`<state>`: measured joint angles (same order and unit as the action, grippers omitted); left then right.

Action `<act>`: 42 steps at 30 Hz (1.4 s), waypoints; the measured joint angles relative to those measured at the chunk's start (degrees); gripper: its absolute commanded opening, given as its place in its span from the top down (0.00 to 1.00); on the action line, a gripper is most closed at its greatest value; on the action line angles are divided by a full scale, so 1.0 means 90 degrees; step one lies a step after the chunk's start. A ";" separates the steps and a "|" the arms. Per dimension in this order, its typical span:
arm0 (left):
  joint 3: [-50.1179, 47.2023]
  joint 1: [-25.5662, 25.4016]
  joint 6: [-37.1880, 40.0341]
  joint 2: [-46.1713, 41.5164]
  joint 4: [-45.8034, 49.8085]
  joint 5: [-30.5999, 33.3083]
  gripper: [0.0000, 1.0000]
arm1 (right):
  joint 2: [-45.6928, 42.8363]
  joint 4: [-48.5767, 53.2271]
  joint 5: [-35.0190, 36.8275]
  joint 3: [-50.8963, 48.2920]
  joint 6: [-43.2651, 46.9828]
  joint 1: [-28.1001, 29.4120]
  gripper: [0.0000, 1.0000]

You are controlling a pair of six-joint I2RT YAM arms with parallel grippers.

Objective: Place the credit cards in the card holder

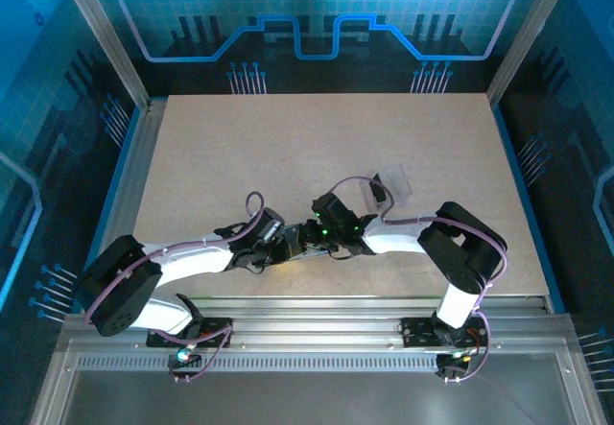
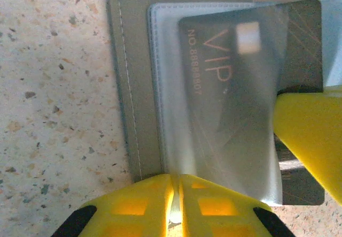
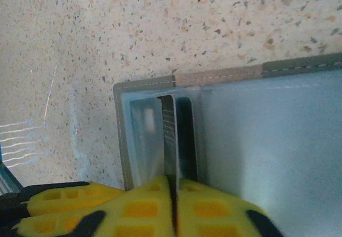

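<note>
- Left wrist view: flat grey stitched fabric card holder lies opened out on the speckled beige bench, with a clear plastic sleeve over its inner panel.
- The black plastic VIP card lies across the holder. Most of it sits under the clear sleeve, and one end pokes out past the sleeve's open side, so it looks part-way in and not seated.
- Left claw: yellow pads pressed together, pinching the holder's edge right where the sleeve starts. It looks like it is pinning the holder in place.
- Right wrist view: right claw has its pads pressed together on a thin sheet seen edge-on, which runs into the holder's sleeve pocket. I judge this to be the black card, though a loose sleeve leaf can't be ruled out.
- Top external: both claws meet right over the holder. A clear transparent plastic box sits beyond the holder to its right, apart from it.
- Progress: one card is mid-insertion and none is fully home. Left to do: push this card flush and let go. The task names cards in the plural, so any further card would go in the same way.
</note>
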<state>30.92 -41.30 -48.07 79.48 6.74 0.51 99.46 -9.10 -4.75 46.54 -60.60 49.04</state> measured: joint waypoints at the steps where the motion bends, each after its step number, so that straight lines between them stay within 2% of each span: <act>1: 0.0000 0.0000 0.0000 -0.0005 0.0012 -0.0017 0.82 | 0.0000 0.0083 0.0032 0.0007 0.0053 0.0007 0.75; 7: 0.0002 0.0134 0.0000 -0.0070 0.0087 -0.0265 0.79 | -0.0034 0.0544 0.0032 0.0124 0.0374 0.0010 0.59; 11: 0.0000 0.0347 0.0007 -0.0277 0.0369 -0.0500 0.77 | -0.0087 0.0930 0.0024 0.0270 0.0651 0.0005 0.54; 20: 0.0000 0.0872 0.0073 -0.0838 0.0607 -0.1035 0.77 | -0.0243 0.1923 0.0034 0.0583 0.1236 -0.0058 0.53; 27: 0.0114 0.0952 0.0194 -0.0415 0.0593 -0.1275 0.85 | -0.0277 0.2295 0.0024 0.0697 0.1511 -0.0197 0.65; 32: 0.0262 0.0952 0.0219 0.0039 0.0476 -0.1382 0.88 | -0.0270 0.2310 -0.0027 0.0777 0.1608 -0.0214 0.84; 42: 0.0284 0.0959 0.0219 0.0391 0.0236 -0.1447 0.89 | 0.0070 0.2353 -0.0041 0.0925 0.1620 -0.0313 0.94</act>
<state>33.47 -32.67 -46.11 83.00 8.86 -12.51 100.09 12.08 -5.13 54.87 -46.02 46.22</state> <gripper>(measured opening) 0.112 0.070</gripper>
